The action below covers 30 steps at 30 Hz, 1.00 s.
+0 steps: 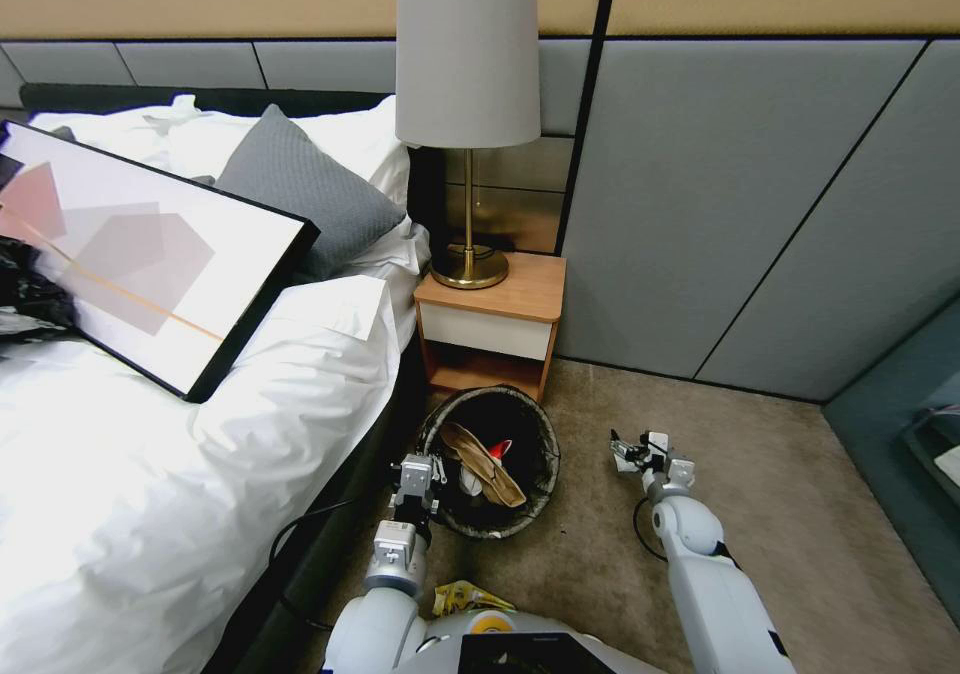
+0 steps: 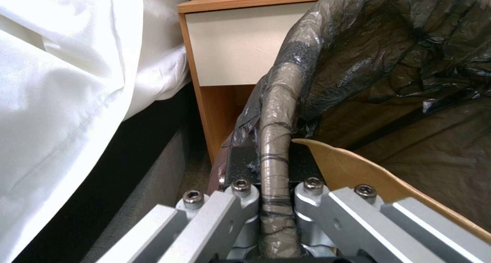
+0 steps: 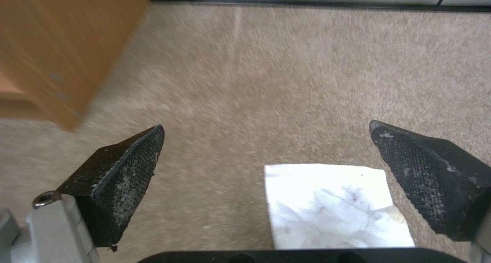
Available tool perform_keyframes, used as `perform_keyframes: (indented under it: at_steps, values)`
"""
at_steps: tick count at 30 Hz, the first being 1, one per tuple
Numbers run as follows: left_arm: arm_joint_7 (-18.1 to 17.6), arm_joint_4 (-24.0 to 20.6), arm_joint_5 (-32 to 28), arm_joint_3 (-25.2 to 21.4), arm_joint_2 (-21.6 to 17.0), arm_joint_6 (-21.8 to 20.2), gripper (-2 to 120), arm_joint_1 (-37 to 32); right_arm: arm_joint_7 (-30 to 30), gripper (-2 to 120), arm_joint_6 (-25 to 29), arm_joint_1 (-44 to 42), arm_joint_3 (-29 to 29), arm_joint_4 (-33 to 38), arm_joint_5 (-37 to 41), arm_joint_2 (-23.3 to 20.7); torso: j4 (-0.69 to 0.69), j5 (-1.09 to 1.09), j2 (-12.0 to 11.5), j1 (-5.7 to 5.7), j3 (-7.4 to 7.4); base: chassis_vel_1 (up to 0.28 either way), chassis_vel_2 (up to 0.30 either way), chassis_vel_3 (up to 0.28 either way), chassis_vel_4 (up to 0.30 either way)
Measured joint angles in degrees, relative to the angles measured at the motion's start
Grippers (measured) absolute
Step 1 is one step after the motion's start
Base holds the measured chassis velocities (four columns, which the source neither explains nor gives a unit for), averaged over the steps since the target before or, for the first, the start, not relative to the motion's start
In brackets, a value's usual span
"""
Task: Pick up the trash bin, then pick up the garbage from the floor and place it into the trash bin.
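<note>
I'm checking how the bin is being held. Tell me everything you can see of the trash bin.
The trash bin is a small round bucket lined with a thin, crinkled, translucent black plastic bag folded over its rim. It stands upright on the carpet in front of the nightstand, close to the bed. The left gripper is shut on its bag-wrapped rim, on the side nearest the bed. Inside lie a brown paper piece, touching the wall near that grip, and a red-and-white wrapper.

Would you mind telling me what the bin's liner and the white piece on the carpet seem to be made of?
The trash bin's liner looks like thin, glossy black plastic film: it wrinkles and shines, stretched over the rim where the left gripper clamps it. The white piece looks like soft matte tissue paper, creased, lying between the open right gripper's fingers.
</note>
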<state>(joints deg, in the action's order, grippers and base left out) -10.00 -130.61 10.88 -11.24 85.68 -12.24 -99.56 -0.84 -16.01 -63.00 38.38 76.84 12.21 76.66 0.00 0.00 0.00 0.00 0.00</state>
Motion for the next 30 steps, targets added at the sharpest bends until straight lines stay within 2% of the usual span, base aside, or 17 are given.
perform_keyframes:
  at_steps: [2,8,30]
  values:
    - [0.0,0.0,0.0,0.0,0.0,0.0,1,0.0,0.0,100,0.0,0.2,0.0,-0.4,-0.1,0.0,0.0,0.0,0.0,0.0,0.0,0.0,0.0,0.0,0.0]
    - [0.0,0.1,0.2,0.0,-0.1,0.0,1,-0.2,-1.0,100,2.8,3.4,0.5,-7.3,-2.0,0.2,-0.01,0.0,0.0,0.0,0.0,0.0,0.0,0.0,0.0]
    - [0.0,0.1,0.7,0.2,-0.3,0.0,1,-0.5,-0.1,100,5.8,5.1,1.5,-17.5,-3.1,0.1,-0.01,0.0,0.0,0.0,-0.01,0.0,0.0,0.0,0.0]
